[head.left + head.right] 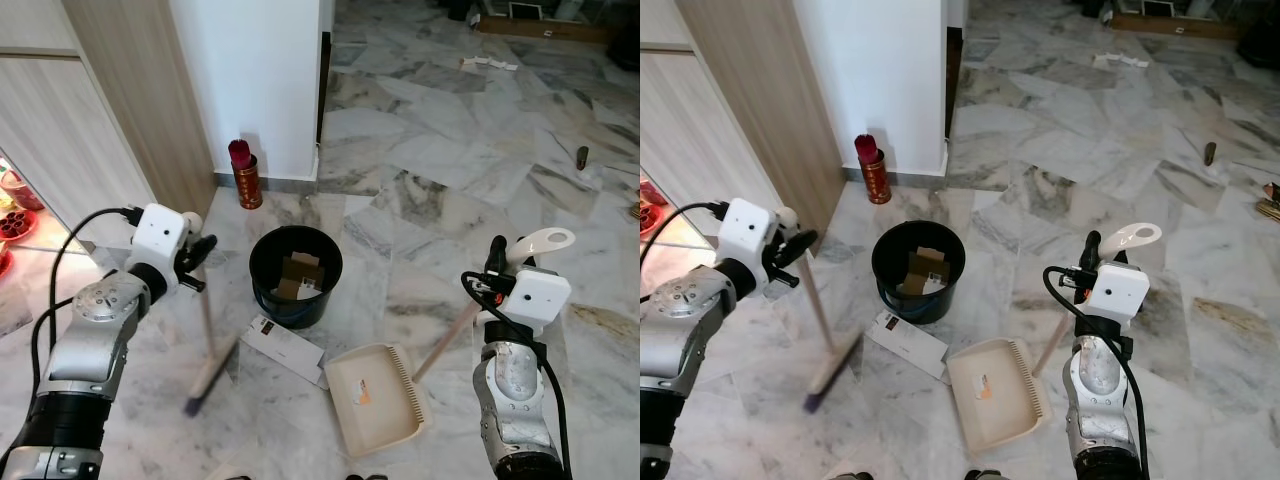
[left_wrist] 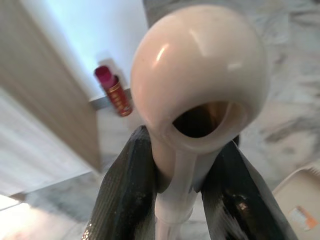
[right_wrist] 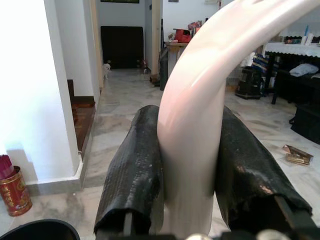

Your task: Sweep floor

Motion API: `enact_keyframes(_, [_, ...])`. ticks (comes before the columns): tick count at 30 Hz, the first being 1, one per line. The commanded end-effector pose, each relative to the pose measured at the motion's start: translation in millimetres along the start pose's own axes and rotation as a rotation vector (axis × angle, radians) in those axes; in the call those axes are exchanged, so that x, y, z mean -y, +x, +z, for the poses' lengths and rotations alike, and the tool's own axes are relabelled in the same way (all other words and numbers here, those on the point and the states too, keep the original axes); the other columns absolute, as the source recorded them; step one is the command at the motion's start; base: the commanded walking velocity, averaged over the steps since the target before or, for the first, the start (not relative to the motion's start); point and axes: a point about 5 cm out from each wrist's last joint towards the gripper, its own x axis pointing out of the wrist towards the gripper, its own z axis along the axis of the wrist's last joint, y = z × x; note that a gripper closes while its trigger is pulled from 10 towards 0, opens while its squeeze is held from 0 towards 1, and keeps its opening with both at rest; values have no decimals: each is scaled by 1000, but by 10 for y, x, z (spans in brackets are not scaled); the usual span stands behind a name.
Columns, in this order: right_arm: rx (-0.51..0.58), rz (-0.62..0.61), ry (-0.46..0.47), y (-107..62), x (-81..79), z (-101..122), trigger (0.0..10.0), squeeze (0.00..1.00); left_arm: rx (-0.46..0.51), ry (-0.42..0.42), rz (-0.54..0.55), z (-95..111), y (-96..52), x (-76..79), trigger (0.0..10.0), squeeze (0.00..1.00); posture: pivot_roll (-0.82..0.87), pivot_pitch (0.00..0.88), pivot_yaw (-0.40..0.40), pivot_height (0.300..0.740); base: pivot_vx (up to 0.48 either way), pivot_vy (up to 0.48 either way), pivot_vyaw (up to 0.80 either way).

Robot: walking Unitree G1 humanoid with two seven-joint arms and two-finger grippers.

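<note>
Both silver arms were raised and bent at the elbow, one on each side of the near floor (image 1: pixel 440 160). The left gripper (image 1: pixel 196 250) was clamped on the top of the broom (image 1: pixel 207 345), its two black fingers (image 2: pixel 127 200) pressed against the pale shaft just below the rounded knob; the shaft ran down and forward to a blurred brush head resting on the marble. The right gripper (image 1: pixel 496 262) was closed round the upper part of the dustpan (image 1: pixel 378 398) handle, which curved up past its fingers (image 3: pixel 135 175) and sloped down to the cream pan lying flat on the floor between the arms. A small orange scrap sat in the pan, too small to identify. Just beside the pan's left edge lay a flat white box (image 1: pixel 287 350), its far end touching the base of a black bin (image 1: pixel 295 275). The bin stood upright with brown cardboard pieces inside; its bottom rested on the marble. Beyond it, a red and gold tin (image 1: pixel 246 180) holding dark pink sticks stood against the foot of a white wall (image 1: pixel 255 80), beside a wood-grain cabinet (image 1: pixel 130 110). The grey-veined marble spread on into the room, with small bits of litter lying well apart in the distance, hard to make out.
</note>
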Motion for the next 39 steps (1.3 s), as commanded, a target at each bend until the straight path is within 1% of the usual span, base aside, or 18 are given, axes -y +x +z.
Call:
enact_keyframes(1, [34, -15, -2, 24, 44, 47, 10000, 0, 27, 26, 28, 50, 21, -35, 10000, 0, 88, 115, -10, 740, 0, 0, 0])
enact_keyframes(5, [38, -18, -5, 23, 65, 56, 10000, 0, 65, 0, 93, 29, 51, -70, 10000, 0, 82, 117, -13, 740, 0, 0, 0])
enact_keyframes(6, [38, -18, -5, 23, 65, 56, 10000, 0, 65, 0, 93, 29, 51, -70, 10000, 0, 82, 117, -13, 740, 0, 0, 0])
enact_keyframes(9, [43, -21, -15, 13, 95, 61, 10000, 0, 108, -54, 194, -85, 96, -92, 10000, 0, 63, 120, -20, 740, 0, 0, 0])
enact_keyframes(12, [43, -25, -30, 5, 121, 64, 10000, 0, 124, -74, 240, -152, 109, -78, 10000, 0, 54, 119, -24, 740, 0, 0, 0])
enact_keyframes(14, [45, -38, -51, 4, 170, 69, 10000, 0, 139, -94, 268, -196, 121, -63, 10000, 0, 44, 123, -32, 740, 0, 0, 0])
enact_keyframes(16, [46, -45, -59, 8, 193, 70, 10000, 0, 147, -96, 275, -201, 124, -58, 10000, 0, 44, 123, -32, 740, 0, 0, 0])
enact_keyframes(18, [49, -76, -95, 19, 270, 81, 10000, 0, 173, -109, 298, -233, 137, -38, 10000, 0, 27, 123, -35, 740, 0, 0, 0])
enact_keyframes(20, [46, -121, -141, 20, 347, 85, 10000, 0, 179, -115, 305, -275, 149, -13, 10000, 0, 21, 120, -37, 740, 0, 0, 0])
enact_keyframes(21, [46, -121, -141, 20, 347, 85, 10000, 0, 179, -115, 305, -275, 149, -13, 10000, 0, 21, 120, -37, 740, 0, 0, 0])
enact_keyframes(22, [43, -160, -177, 12, 422, 86, 10000, 0, 185, -118, 300, -302, 156, 20, 10000, 0, 13, 122, -38, 740, 0, 0, 0])
enact_keyframes(24, [39, -187, -198, 1, 480, 81, 10000, 0, 188, -124, 293, -324, 164, 53, 10000, 0, 11, 123, -38, 740, 0, 0, 0])
enact_keyframes(26, [32, -202, -210, -19, 525, 67, 10000, 0, 184, -148, 296, -381, 175, 95, 10000, 0, 9, 123, -40, 740, 0, 0, 0])
enact_keyframes(28, [29, -201, -208, -39, 531, 56, 10000, 0, 173, -162, 298, -435, 178, 129, 10000, 0, 0, 126, -43, 740, 0, 0, 0])
enact_keyframes(31, [23, -185, -194, -55, 513, 38, 10000, 0, 170, -169, 292, -463, 194, 175, 10000, 0, 2, 133, -45, 740, 0, 0, 0])
enact_keyframes(32, [15, -168, -183, -72, 479, 8, 10000, 0, 175, -174, 286, -472, 213, 215, 10000, 0, 4, 144, -49, 740, 0, 0, 0])
enact_keyframes(36, [3, -149, -175, -89, 445, -27, 10000, 0, 175, -179, 279, -484, 225, 253, 10000, 0, 9, 150, -49, 740, 0, 0, 0])
enact_keyframes(39, [-7, -131, -172, -117, 391, -50, 10000, 0, 169, -191, 275, -538, 218, 285, 10000, 0, 5, 167, -48, 740, 0, 0, 0])
